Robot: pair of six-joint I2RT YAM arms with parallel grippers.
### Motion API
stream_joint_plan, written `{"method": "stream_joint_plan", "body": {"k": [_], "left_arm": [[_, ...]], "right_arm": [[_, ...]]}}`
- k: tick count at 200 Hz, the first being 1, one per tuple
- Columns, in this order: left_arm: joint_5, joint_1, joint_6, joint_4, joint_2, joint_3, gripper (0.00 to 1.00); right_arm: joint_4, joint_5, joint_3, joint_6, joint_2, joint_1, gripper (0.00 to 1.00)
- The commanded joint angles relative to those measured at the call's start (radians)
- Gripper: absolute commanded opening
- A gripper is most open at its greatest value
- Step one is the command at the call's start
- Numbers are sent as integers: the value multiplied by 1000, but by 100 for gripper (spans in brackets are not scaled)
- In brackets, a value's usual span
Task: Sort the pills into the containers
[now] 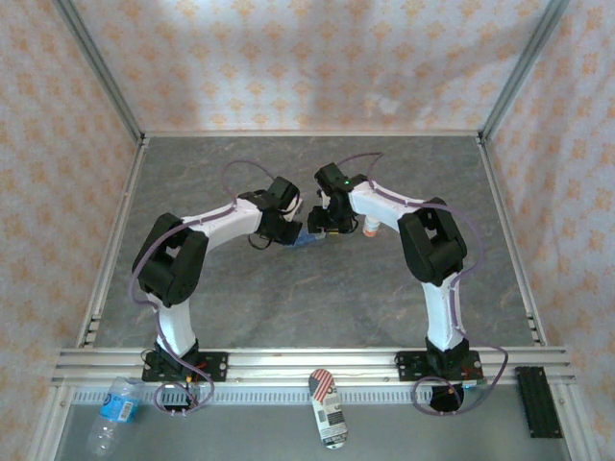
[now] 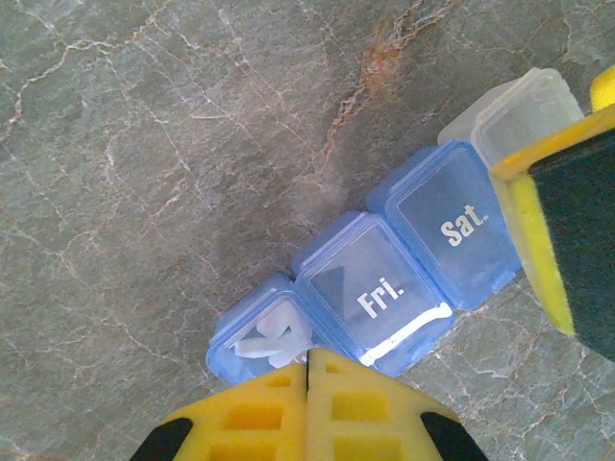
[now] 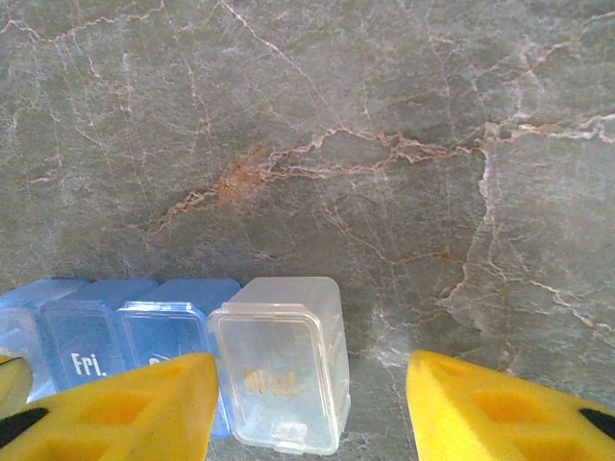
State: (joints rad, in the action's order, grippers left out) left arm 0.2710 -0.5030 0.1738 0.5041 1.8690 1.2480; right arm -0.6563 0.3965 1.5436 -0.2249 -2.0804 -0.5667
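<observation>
- The pill organiser (image 2: 384, 279) is a translucent blue strip on the grey table (image 2: 144, 144). Its lids read "Fri." and "Sat.", and it has a clear end compartment (image 3: 279, 375).
- White pills (image 2: 269, 341) lie in the cell beside "Fri.".
- The print on the clear lid is blurred.
- The left gripper (image 2: 307, 384), fingers pressed together, is at the pill cell.
- The right gripper (image 3: 312, 413) stands apart around the clear end, without gripping.

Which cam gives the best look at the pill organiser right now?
Left wrist: the pill organiser lies close up, Fri. and Sat. lids readable, white pills in the next compartment. Right wrist: its clear end compartment, blue ones cropped. In top external it is a small blue patch.
</observation>
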Motion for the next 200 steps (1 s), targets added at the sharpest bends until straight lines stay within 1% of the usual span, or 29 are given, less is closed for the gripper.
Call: {"method": "stream_joint_plan", "body": {"k": [1, 9, 15, 53, 70, 122, 126, 142, 165, 177, 191, 200], "left_arm": [[-46, -14, -26, 13, 35, -27, 0], [-53, -15, -29, 13, 34, -28, 0], [-61, -16, -31, 13, 65, -30, 0], [-160, -48, -61, 37, 112, -31, 0], [-169, -52, -64, 38, 117, -35, 0], [-149, -51, -41, 11, 47, -32, 0], [-147, -52, -38, 6, 13, -29, 0], [-144, -52, -26, -2, -34, -12, 0], [-157, -50, -2, -34, -109, 6, 13], [-178, -49, 16, -71, -156, 3, 27], [-216, -51, 38, -123, -213, -10, 35], [-247, -49, 50, -155, -249, -21, 44]], "right_arm": [[-6, -45, -31, -12, -34, 5, 54], [-4, -44, -33, -13, -35, 5, 54], [-5, -44, -33, -13, -35, 5, 54], [-5, -39, -29, -16, -37, 5, 54], [-9, -40, -23, -14, -37, 7, 54], [-20, -38, -15, -11, -29, 8, 54], [-21, -37, -13, -11, -29, 8, 54], [-30, -35, -4, -11, -26, 8, 54], [-36, -32, 8, -9, -18, 10, 54], [-42, -31, 18, -10, -16, 10, 54], [-47, -28, 32, -10, -12, 13, 54], [-53, -25, 45, -9, -8, 16, 54]]}}
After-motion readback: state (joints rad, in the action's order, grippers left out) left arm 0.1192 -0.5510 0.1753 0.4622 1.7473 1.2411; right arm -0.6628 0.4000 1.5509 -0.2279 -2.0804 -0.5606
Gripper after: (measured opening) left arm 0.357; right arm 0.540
